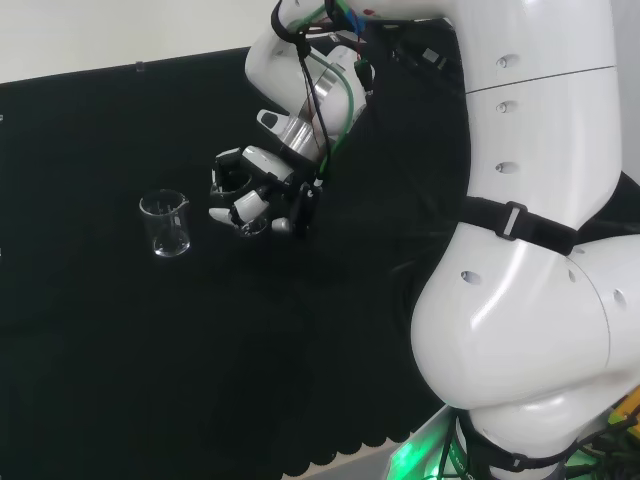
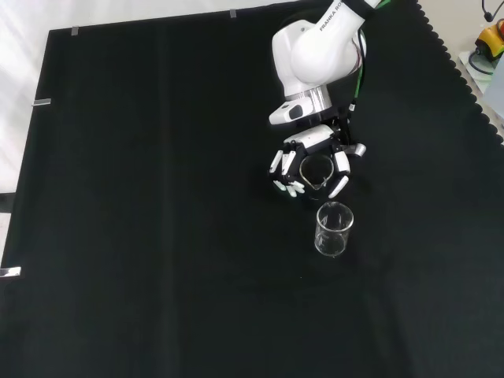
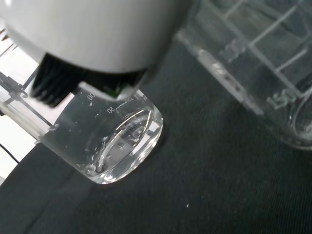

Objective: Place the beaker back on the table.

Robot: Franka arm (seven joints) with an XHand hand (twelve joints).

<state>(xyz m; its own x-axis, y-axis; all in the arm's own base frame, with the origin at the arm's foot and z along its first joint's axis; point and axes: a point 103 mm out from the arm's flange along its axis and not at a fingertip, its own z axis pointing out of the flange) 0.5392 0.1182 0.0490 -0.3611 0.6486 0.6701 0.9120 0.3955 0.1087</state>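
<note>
Beaker (image 3: pixel 114 146), clear glass, is clasped in curled fingers of robot hand (image 2: pixel 311 167); second beaker (image 2: pixel 333 228) is stood just beside. Risk: collision on lowering, both toppled.

held beaker (image 3: pixel 114 146) shows graduation numbers, not clearly legible.

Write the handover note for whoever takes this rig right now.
Hand: fingers curled round a small clear beaker, low over the black cloth.
Second beaker: upright on the cloth, just in front of the hand in the front view, apart from it.
Done: held beaker brought down near the cloth; cannot tell whether its base touches.
Left: set it down, open the fingers, withdraw without knocking the second beaker.
</note>
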